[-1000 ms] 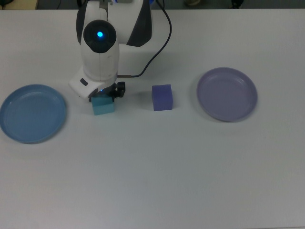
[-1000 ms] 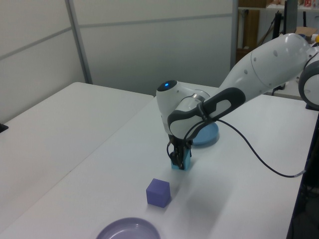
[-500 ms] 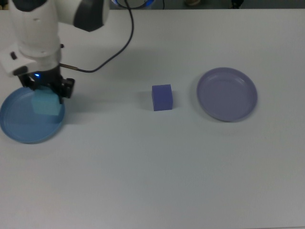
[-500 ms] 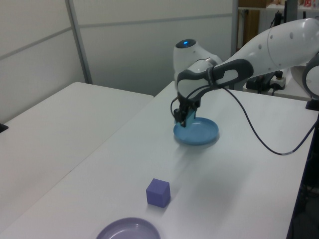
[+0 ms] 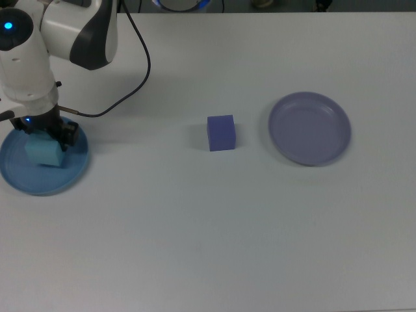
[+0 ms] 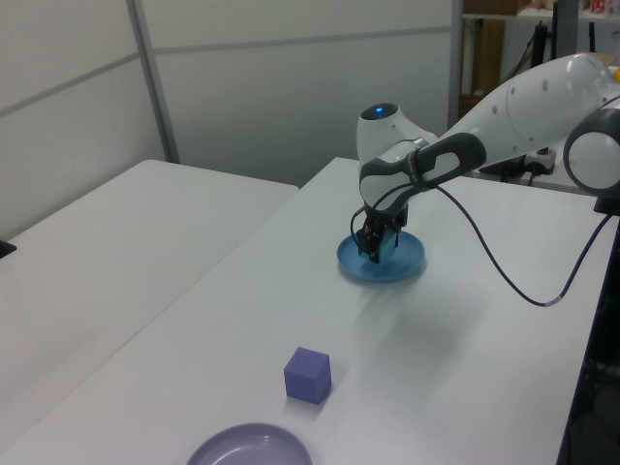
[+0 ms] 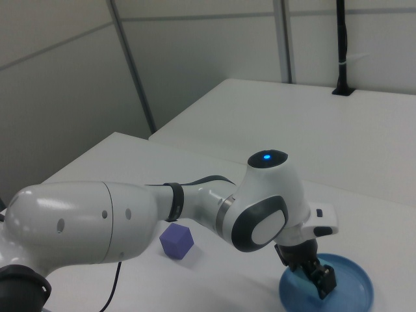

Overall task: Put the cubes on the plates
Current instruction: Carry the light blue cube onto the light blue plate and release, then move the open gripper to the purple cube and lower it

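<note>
White tabletop [image 5: 195, 227] carried everything. On the medium blue round plate [image 5: 19, 179], at the top view's left, sat the light cyan matte cube [image 5: 43, 153], clamped by the two-finger gripper [image 5: 44, 147]. The indigo matte cube [image 5: 221, 133] lay mid-table, well apart from the empty pale lavender round plate [image 5: 311, 129].

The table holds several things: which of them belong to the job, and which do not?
Belong to the job:
- small cyan cube, between the gripper fingers over the round blue plate
- small indigo cube
- round lavender plate

Not part of it:
- black cable
</note>
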